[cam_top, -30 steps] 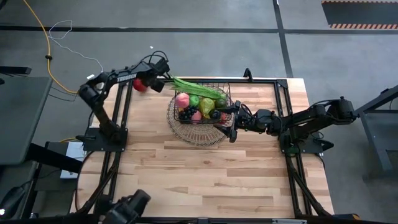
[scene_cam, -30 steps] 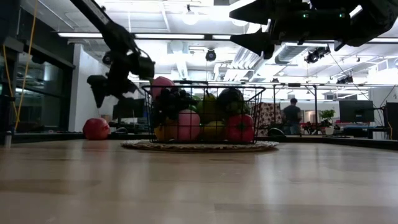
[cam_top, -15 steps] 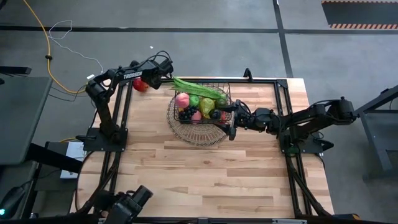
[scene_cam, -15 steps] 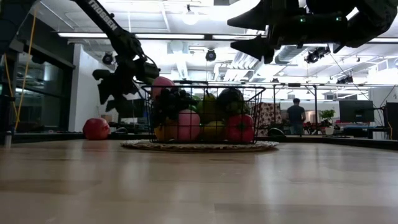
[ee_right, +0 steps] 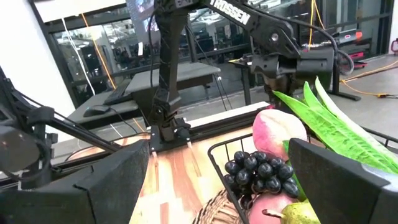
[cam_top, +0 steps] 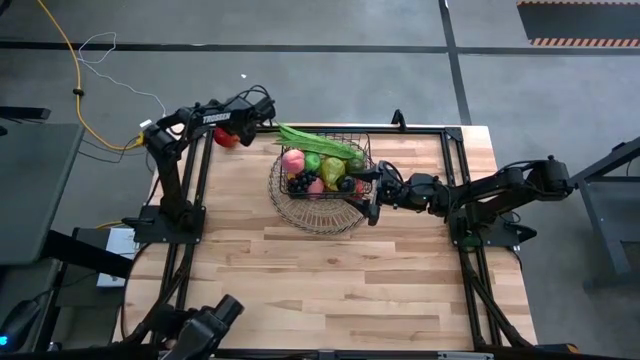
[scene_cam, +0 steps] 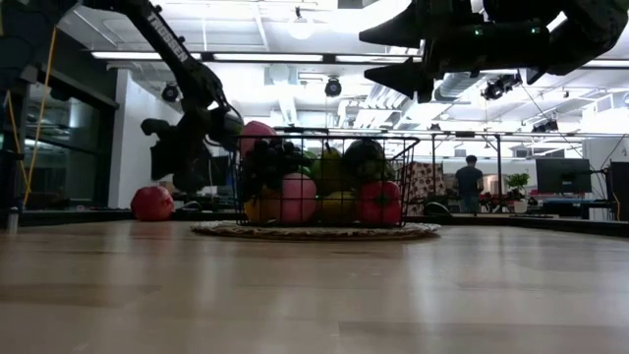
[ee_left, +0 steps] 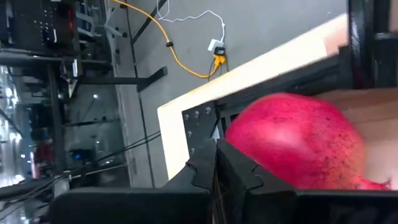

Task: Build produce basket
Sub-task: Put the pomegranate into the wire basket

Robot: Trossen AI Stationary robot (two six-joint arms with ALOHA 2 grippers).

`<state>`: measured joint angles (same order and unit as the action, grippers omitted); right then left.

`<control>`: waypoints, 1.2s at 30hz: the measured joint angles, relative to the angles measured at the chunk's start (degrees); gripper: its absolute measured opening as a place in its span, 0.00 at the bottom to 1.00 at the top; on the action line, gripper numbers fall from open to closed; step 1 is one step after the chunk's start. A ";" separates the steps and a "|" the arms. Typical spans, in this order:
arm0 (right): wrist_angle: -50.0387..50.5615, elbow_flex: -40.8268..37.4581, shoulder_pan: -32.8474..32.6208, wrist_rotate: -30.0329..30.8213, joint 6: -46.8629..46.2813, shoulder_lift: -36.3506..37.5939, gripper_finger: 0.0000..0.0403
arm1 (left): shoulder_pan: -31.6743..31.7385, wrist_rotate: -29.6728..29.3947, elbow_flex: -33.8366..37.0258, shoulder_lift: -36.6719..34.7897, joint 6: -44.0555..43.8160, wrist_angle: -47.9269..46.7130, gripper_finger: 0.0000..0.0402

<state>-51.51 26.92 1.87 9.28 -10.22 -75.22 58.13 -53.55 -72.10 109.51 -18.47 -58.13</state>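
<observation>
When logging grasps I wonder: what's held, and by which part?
Nothing: the left tool is shut empty before the round red fruit; the right tool is open and empty.

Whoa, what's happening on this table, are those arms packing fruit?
Pretty much. The wire basket near the table's far edge is already piled with produce and sits on a round wire dish. One red fruit is left outside, at the far left corner. The left gripper hangs just above it, fingers shut and empty. The right gripper waits open beside the basket.
</observation>
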 joint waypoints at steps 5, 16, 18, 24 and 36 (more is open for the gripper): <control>0.23 0.00 0.00 0.00 -0.26 0.00 0.93 | 0.34 -0.65 0.00 2.66 0.04 -0.40 0.00; 0.44 0.00 0.00 0.00 -0.26 0.00 0.93 | -1.54 3.54 -0.04 3.31 0.77 -2.87 0.00; 0.44 0.00 0.00 0.00 -0.26 0.00 0.93 | -2.99 3.89 -0.04 3.31 1.15 -3.73 0.00; 0.42 0.00 0.00 0.00 -0.26 0.00 0.93 | -7.93 4.42 -0.02 3.33 1.25 -5.57 0.00; 0.42 0.00 0.00 0.00 -0.26 0.00 0.93 | -18.48 7.49 0.07 3.50 -3.72 -15.02 0.00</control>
<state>-51.09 26.92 1.87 9.28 -10.48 -75.22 39.65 -46.06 -72.02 113.00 -22.19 -73.15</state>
